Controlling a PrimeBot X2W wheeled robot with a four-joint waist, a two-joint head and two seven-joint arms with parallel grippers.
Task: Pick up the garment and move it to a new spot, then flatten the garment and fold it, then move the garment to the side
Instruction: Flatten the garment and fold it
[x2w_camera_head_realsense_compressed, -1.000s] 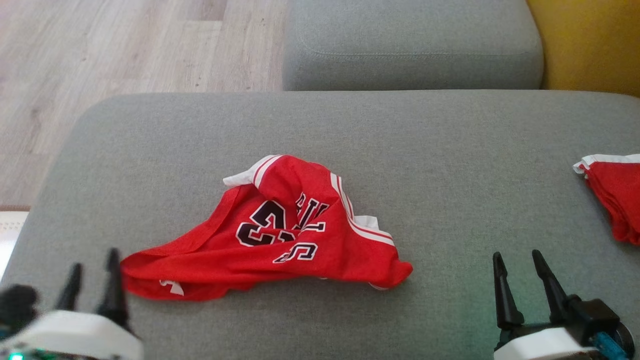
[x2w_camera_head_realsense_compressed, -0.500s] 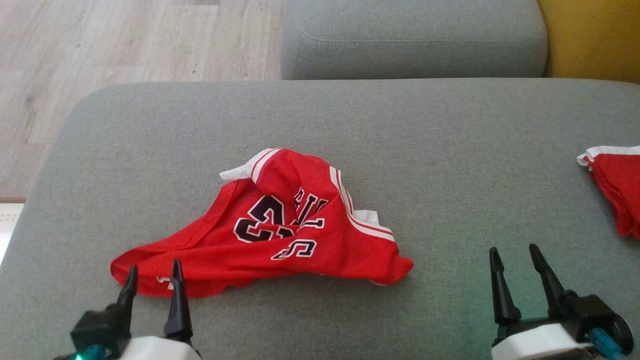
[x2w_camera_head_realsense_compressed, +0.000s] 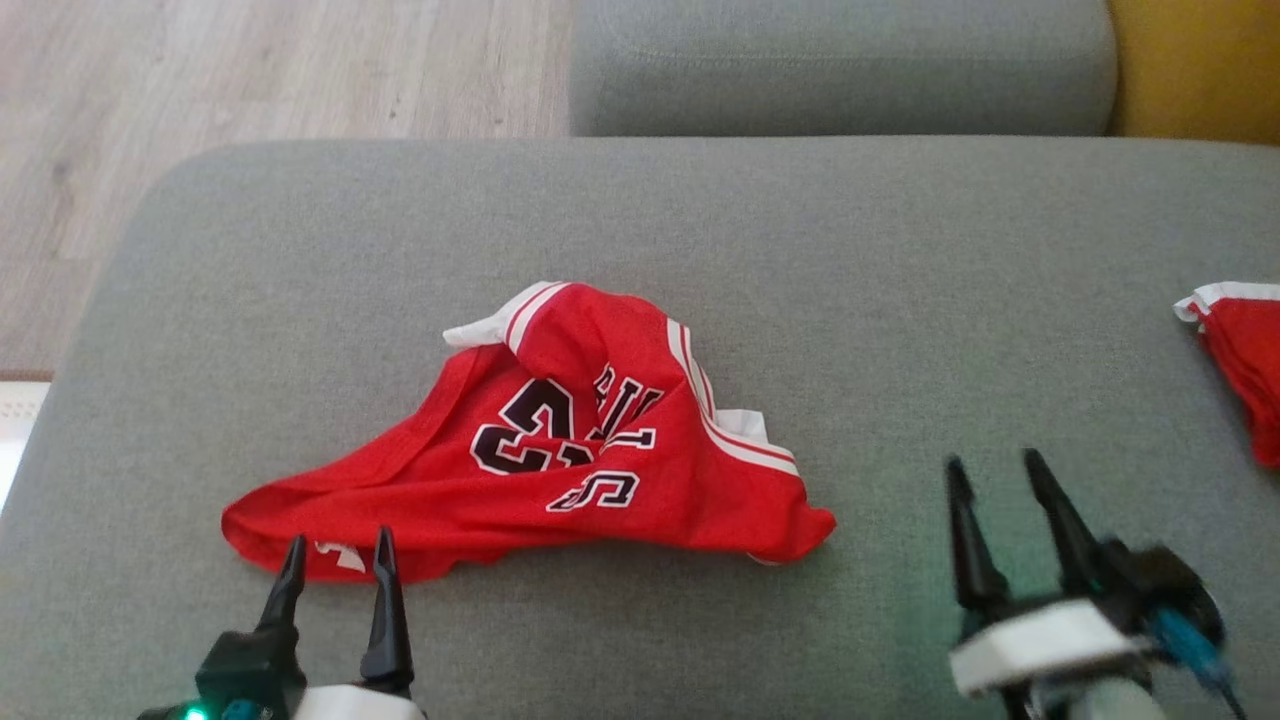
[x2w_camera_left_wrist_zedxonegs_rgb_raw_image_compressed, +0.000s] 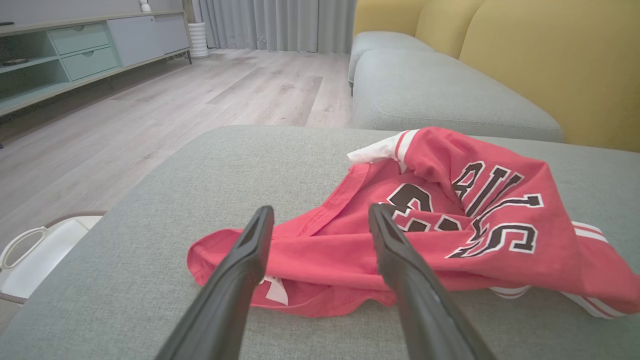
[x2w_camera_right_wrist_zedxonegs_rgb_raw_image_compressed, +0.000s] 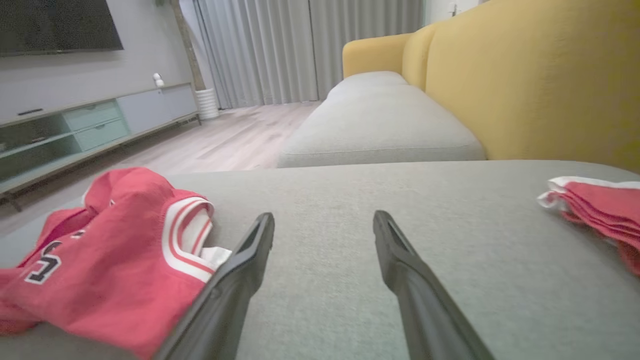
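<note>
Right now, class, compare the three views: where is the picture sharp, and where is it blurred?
Head view: the red jersey is crisp, but the right end effector is smeared by motion blur; the left end effector is sharp. Left wrist view: jersey lettering reads cleanly. Right wrist view: soft throughout.

the garment (x2w_camera_head_realsense_compressed: 560, 440) was soft, matt red cloth. the cushion (x2w_camera_head_realsense_compressed: 900, 260) was coarse grey woven fabric. the floor (x2w_camera_head_realsense_compressed: 250, 70) showed pale, grained wood. the left pincer (x2w_camera_head_realsense_compressed: 340, 538) had smooth, dark, faintly shiny fingers (x2w_camera_left_wrist_zedxonegs_rgb_raw_image_compressed: 235, 280).

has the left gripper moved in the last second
Yes. In the head view the left gripper has swung rightward: it was out past the left end of the red jersey, and its open fingertips now reach the jersey's near edge.
</note>
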